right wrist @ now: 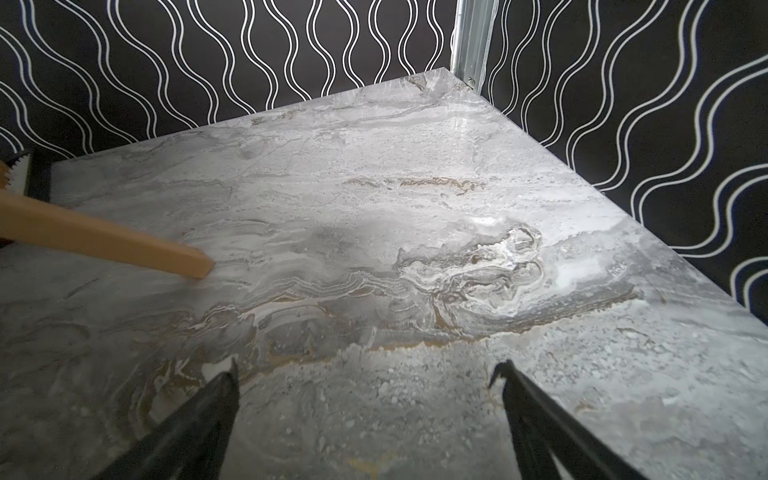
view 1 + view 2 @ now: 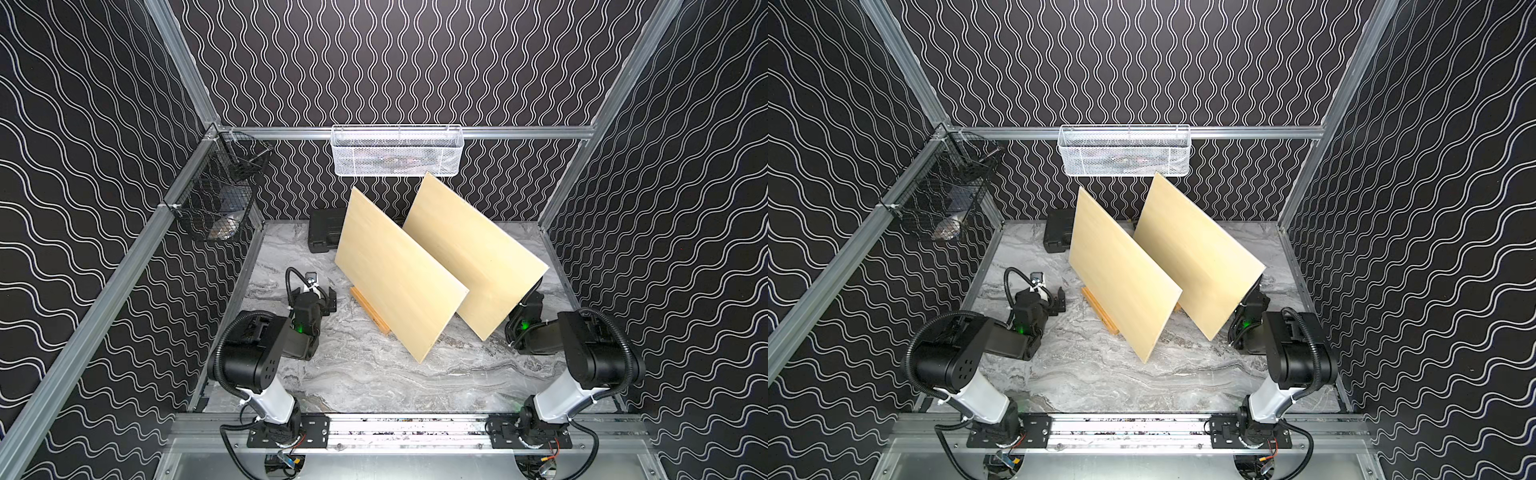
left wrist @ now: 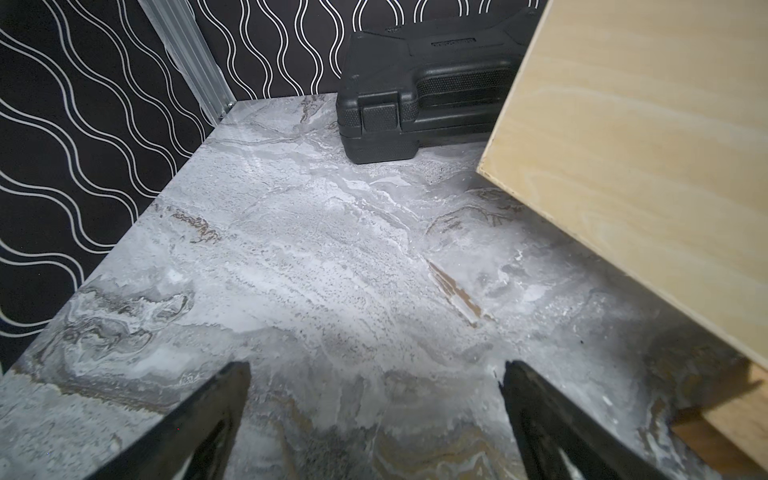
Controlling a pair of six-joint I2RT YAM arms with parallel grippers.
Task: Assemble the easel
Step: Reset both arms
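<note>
Honestly, my left gripper (image 3: pixel 376 368) and right gripper (image 1: pixel 368 368) both gape empty; I'd grip the tan wooden easel frame (image 2: pixel 368 307) low, without tipping its pale plywood board (image 2: pixel 395 270).

— What sits by the left gripper (image 2: pixel 1062 300) in a top view?
— Just to its right, an easel ledge (image 2: pixel 1100 312) shows from under a tilted plywood panel (image 2: pixel 1123 274).
— And the right arm (image 2: pixel 1291 345)?
— Its tip is hidden behind a second panel (image 2: pixel 1200 257). A black case (image 2: pixel 1058 232) lies well ahead of the left gripper.
</note>
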